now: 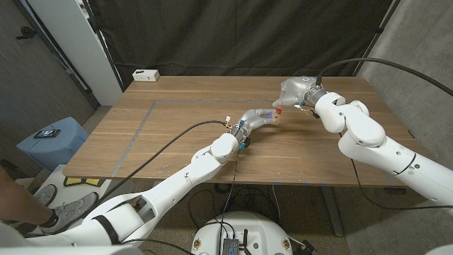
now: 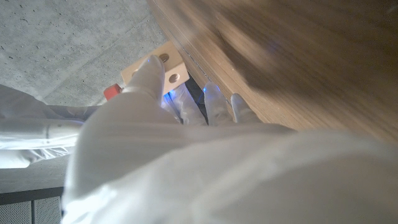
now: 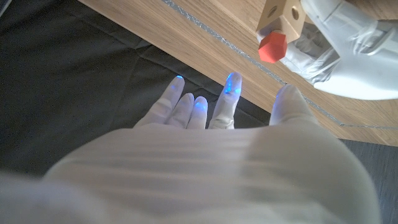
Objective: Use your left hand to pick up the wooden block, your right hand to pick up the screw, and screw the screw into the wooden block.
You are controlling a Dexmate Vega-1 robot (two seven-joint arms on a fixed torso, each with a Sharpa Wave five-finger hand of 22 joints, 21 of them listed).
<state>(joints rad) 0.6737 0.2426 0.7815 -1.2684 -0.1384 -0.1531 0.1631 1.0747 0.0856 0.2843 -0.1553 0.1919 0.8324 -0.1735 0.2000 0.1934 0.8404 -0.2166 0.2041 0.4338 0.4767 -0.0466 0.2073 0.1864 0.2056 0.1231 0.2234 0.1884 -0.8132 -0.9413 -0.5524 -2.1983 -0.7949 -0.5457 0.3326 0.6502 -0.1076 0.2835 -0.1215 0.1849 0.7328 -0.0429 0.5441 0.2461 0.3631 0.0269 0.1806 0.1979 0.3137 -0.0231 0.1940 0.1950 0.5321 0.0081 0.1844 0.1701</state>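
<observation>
Wooden table (image 1: 177, 127) before black curtain | left hand (image 1: 256, 119) holds wooden block (image 2: 163, 67) lifted mid-table, thumb pressed over it | red-headed screw (image 3: 272, 47) already seated in block end facing right hand | right hand (image 1: 297, 90) just beside, fingers spread, holding nothing | right hand nearer screw head; judged next: grip and turn

The left arm reaches in from seven o'clock toward the table's middle, its left hand (image 1: 256, 118) closed in a grip with the fingers (image 2: 148, 73) wrapped around what it holds. The right arm comes from four o'clock; the right hand (image 1: 296, 91) hangs empty, fingers (image 3: 229, 93) spread apart, just toward one o'clock of the left hand.
</observation>
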